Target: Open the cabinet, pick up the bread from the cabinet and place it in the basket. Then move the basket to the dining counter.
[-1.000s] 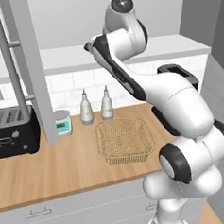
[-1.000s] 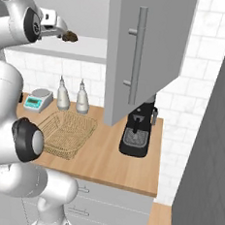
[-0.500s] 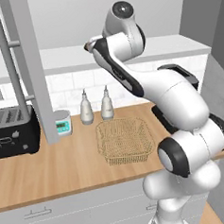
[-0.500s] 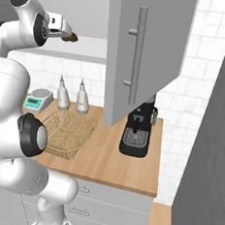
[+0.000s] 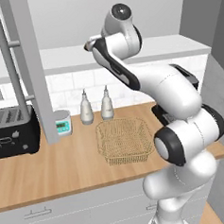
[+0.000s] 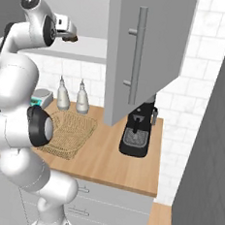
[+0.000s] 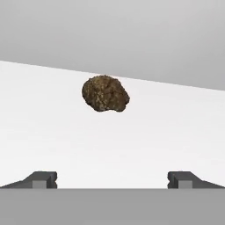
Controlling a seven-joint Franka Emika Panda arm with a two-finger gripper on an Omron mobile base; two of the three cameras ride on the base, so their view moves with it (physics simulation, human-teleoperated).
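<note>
The cabinet stands open, its door (image 5: 31,67) swung out at the left and the other door (image 6: 145,49) hanging at the right. The bread (image 7: 105,93), a small dark-brown lump, lies on the white cabinet shelf a short way ahead of my gripper (image 7: 112,180). The jaws are open and wide apart, with nothing between them. From the side, my gripper (image 6: 68,31) reaches up into the cabinet, right by the bread (image 6: 73,39). The tan mesh basket (image 5: 124,140) sits empty on the wooden worktop below the arm.
Two bottles (image 5: 86,108) stand behind the basket beside a small scale (image 5: 62,123). A black toaster (image 5: 11,133) sits at the left, and a coffee machine (image 6: 138,126) under the right door. The wooden worktop (image 5: 66,169) ends at the right, near a grey wall (image 6: 209,143).
The hand has crept a little closer to the bread in the cabinet and the upper arm has shifted. The jaws stayed open, and the bread and basket have not moved.
</note>
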